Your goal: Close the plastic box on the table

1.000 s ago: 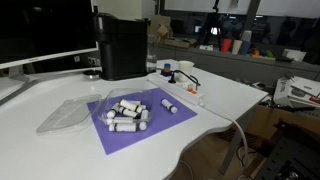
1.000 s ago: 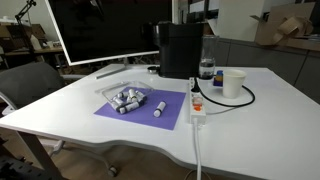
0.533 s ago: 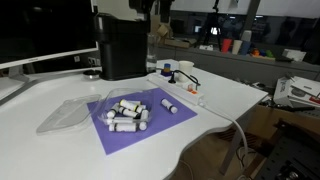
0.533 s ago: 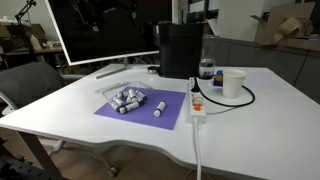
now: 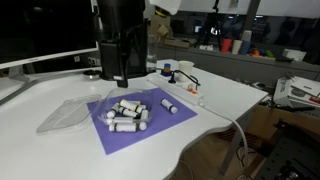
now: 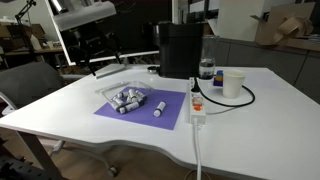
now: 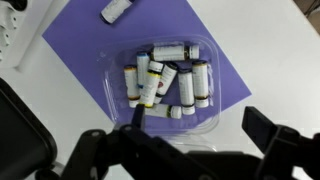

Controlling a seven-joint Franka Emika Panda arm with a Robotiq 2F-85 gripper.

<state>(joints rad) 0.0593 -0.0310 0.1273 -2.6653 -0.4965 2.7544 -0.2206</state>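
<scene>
Holding white vials (image 7: 200, 82), plastic box (image 7: 205, 118) lies open, pincer (image 7: 180, 140) spread wide above.

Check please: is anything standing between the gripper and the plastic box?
Nothing visible does. The gripper hangs above the plastic box, jaws apart, only air between. One loose vial lies on the purple mat, apart from the box.

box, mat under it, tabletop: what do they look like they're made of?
Plastic box: thin clear plastic, glossy; the table shows through its open lid, and the edges glint.
Purple mat: flat sheet with a matte, even colour and no sheen; paper, foam or rubber, cannot tell which.
Table: smooth white top with a faint sheen; probably laminate or painted board.
</scene>
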